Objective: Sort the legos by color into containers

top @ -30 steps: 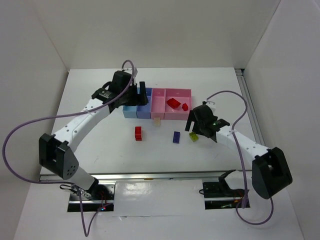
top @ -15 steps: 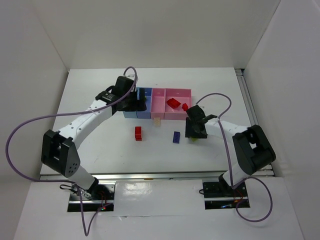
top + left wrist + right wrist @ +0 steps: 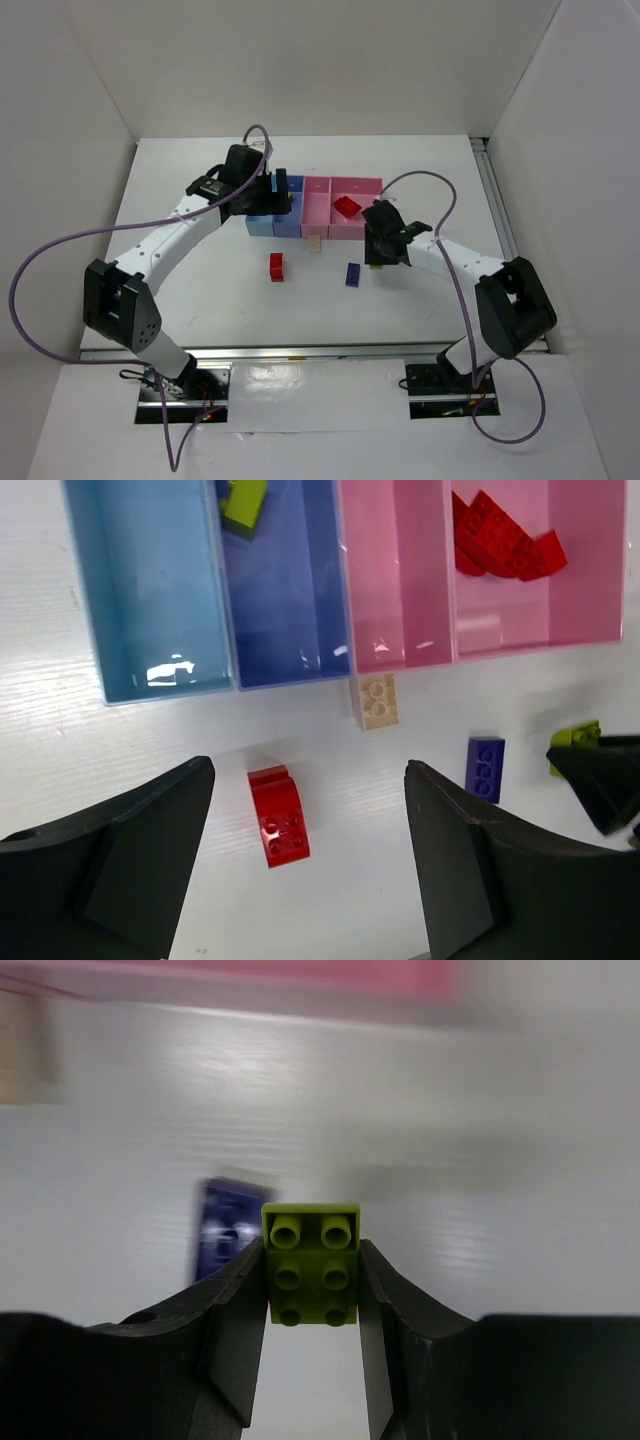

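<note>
Pickup of the yellow-green lego (image 3: 310,1265) looks like the step in hand — the right gripper (image 3: 310,1260) is clamped on it, one finger on each flank, studs facing the wrist camera. This happens in front of the row of bins (image 3: 315,215), near its pink end. Whether the brick has left the table I cannot tell.

The left gripper (image 3: 308,780) hangs above the blue end of the row, jaws wide and holding nothing.

Loose in front of the row lie a red lego (image 3: 278,815), a dark blue-purple lego (image 3: 485,768) and a pale tan lego (image 3: 378,700), the tan one just beside the row's front wall. Red bricks (image 3: 500,535) lie in the wider pink bin (image 3: 590,580). A second yellow-green brick (image 3: 243,502) lies in the darker blue bin (image 3: 285,610). The light blue bin (image 3: 150,600) shows nothing inside.

Next, I judge, the held brick needs lifting clear of the walls and carrying along the row to the darker blue bin, to join its match — the left arm is over that end, so the two must not meet.

No brand, label or readable writing shows.
</note>
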### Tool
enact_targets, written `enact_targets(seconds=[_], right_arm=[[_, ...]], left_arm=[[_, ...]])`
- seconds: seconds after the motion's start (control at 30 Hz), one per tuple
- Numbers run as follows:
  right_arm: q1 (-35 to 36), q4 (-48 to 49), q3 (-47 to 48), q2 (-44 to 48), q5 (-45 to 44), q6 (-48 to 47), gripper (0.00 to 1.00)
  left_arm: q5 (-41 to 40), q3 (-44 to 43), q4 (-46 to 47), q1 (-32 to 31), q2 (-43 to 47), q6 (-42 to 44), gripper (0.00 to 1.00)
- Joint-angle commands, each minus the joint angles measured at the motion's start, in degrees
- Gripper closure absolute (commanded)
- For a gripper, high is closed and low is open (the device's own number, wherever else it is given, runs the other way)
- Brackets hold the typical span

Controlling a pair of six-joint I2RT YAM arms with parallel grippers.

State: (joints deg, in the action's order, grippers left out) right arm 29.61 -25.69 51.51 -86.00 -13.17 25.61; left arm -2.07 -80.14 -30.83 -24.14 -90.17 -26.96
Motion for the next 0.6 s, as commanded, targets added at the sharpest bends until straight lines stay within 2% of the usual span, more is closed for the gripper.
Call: enact_targets(seconds=[0.0, 0.07, 0.33, 0.37, 0.4, 0.57], right_arm=[[5.54, 2.57, 9.63, 2.33, 0.77, -0.47, 0.75], [7.05, 4.50, 13.60, -1.61, 1.65, -1.25, 0.75], [9.41, 9.69, 38.97, -20.24, 3.59, -4.94, 0.75], [9.42, 10.31, 41.02, -23.74, 3.59, -4.95, 0.74], [9.42, 10.31, 43.04, -25.52, 4.20, -5.56, 0.74], [9.42, 8.82, 55.01, -35.11, 5.26, -6.62, 0.73]], left_arm=[[1.10, -2.13, -0.99, 2.43, -0.62, -0.37, 0.12], [0.23, -0.38, -1.51, 3.83, 1.74, -0.37, 0.12], [-5.49, 6.65, -6.17, 4.45, 10.17, -1.77, 0.12], [-6.02, 7.53, -6.87, 4.45, 10.97, -1.78, 0.20], [-6.02, 9.28, -6.88, 5.15, 11.76, -2.30, 0.23], [-3.83, 13.25, -7.58, 5.68, 14.84, -2.83, 0.24]])
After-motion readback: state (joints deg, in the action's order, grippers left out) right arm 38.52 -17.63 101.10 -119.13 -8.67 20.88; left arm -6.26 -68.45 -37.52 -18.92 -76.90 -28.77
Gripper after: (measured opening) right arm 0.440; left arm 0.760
